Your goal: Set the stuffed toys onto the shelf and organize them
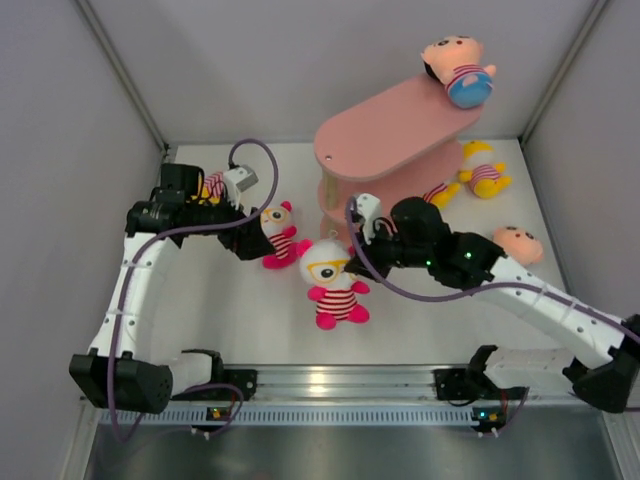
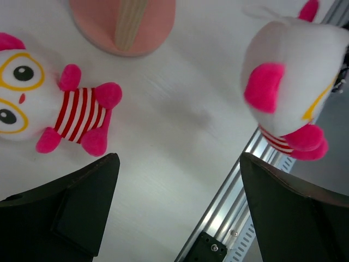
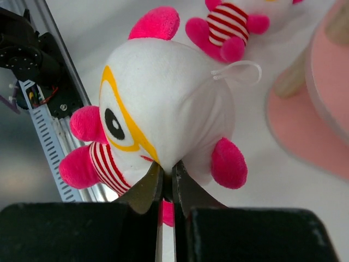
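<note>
Enclosure: matte pale grey panel walls on three sides, namely left wall [image 1: 50, 200], far wall [image 1: 300, 60] and right wall [image 1: 590, 190]. Thin silvery metal corner posts run up the far-left joint [image 1: 120, 70] and the far-right joint [image 1: 565, 70].

Work surface: flat white table top [image 1: 230, 320]. The left wrist view shows a faint streaked grain.

Near edge: slotted silver aluminium rail [image 1: 340, 380] running left to right, with a bright glare patch at mid-length.

Nearer than the rail: dull grey-blue strip [image 1: 350, 455], smooth, no detail resolvable.

Light: even, diffuse, from above. Shadows on the table top are soft and short.
</note>
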Controlling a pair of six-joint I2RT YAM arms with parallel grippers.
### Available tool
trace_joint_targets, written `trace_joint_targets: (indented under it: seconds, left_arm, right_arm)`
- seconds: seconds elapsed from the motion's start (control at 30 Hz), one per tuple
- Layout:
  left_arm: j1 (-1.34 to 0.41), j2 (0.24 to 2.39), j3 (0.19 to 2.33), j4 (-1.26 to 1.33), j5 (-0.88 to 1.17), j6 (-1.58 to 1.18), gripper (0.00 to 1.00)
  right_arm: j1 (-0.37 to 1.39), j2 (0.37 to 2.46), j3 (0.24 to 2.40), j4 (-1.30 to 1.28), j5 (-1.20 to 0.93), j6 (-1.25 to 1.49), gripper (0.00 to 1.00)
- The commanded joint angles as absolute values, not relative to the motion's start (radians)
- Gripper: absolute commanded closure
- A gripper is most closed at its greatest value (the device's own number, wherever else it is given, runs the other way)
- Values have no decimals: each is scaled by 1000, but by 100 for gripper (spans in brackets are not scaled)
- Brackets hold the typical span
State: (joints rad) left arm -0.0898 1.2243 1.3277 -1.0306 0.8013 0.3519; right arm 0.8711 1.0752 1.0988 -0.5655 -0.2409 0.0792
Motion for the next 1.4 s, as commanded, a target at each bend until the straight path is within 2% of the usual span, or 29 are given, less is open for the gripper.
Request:
trace_joint_targets:
  seconds: [0.0, 0.1, 0.27, 0.57, 0.6, 0.63, 0.7, 0.73, 0.8, 0.83, 0.87, 0.93, 1.0, 1.2, 1.37]
  left_arm:
    - [-104, 1174, 1385, -1124, 963, 423, 1]
    - [-110, 1146, 1373, -1175, 1005, 480, 1]
    - [-126, 1127, 1324, -1177, 951, 497, 1]
    - [-130, 1207, 1339, -1175, 896, 474, 2]
    - [-130, 1216, 1351, -1175, 910, 469, 9]
    - [-130, 1226, 1359, -1175, 923, 462, 35]
    - [-130, 1252, 1371, -1175, 954, 439, 66]
    - [-130, 1261, 1382, -1175, 988, 431, 100]
    - [-129, 1279, 1399, -1175, 1009, 404, 100]
    - [-129, 1282, 1402, -1177, 1014, 393, 100]
    - [-129, 1281, 1407, -1175, 1015, 393, 100]
    - [-129, 1267, 1417, -1175, 1031, 388, 100]
    - [-129, 1256, 1431, -1175, 1054, 388, 100]
    - [-129, 1224, 1454, -1175, 1112, 382, 100]
    - [-129, 1218, 1451, -1175, 1103, 367, 100]
  right_arm:
    - [945, 1231, 1270, -519, -225, -118, 100]
    - [948, 1320, 1350, -464, -256, -164, 100]
    - [957, 1410, 1462, -414, -344, -192, 100]
    - [979, 1440, 1486, -331, -483, -239, 100]
    - [979, 1442, 1488, -330, -498, -241, 100]
    - [979, 1442, 1493, -328, -500, -239, 100]
    - [980, 1448, 1497, -324, -479, -224, 100]
    - [980, 1448, 1496, -318, -466, -216, 100]
    - [979, 1422, 1480, -282, -410, -161, 69]
    - [979, 1404, 1436, -263, -388, -138, 43]
    - [980, 1346, 1402, -230, -332, -79, 33]
    - [977, 1271, 1268, -128, -276, -8, 20]
    - [973, 1160, 1177, -68, -198, 121, 16]
    - [968, 1020, 869, -9, -140, 331, 18]
    - [966, 1012, 798, 83, -134, 411, 22]
